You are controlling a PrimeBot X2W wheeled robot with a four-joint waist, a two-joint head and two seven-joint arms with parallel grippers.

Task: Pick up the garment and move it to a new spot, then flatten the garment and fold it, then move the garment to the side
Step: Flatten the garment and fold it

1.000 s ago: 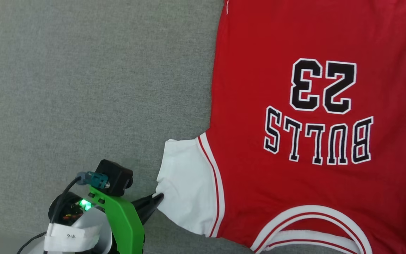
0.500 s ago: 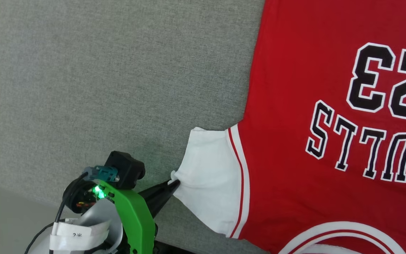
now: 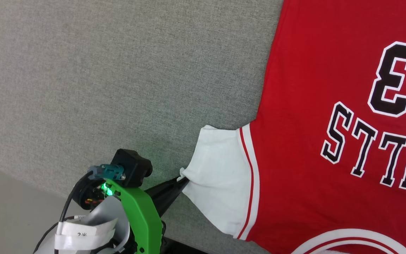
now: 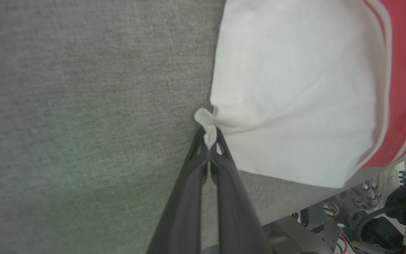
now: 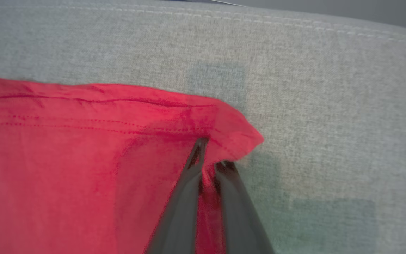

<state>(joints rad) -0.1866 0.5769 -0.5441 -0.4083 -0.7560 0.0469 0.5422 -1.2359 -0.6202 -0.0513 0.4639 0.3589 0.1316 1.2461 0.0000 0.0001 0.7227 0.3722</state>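
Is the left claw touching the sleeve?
Touching. The left wrist view shows the left claw shut on a pinch of the sleeve edge.

Garment: red jersey T-shirt. White short sleeve with red-white stripe trim. Black, white-outlined lettering and numerals, partly in frame. Printed face up, spread flat, lettering upside down in the head view. Sleeve's outer edge is pinched in the left gripper tips, with the body lying beyond and to their right. Red hem corner is clamped in the right gripper, slightly bunched.
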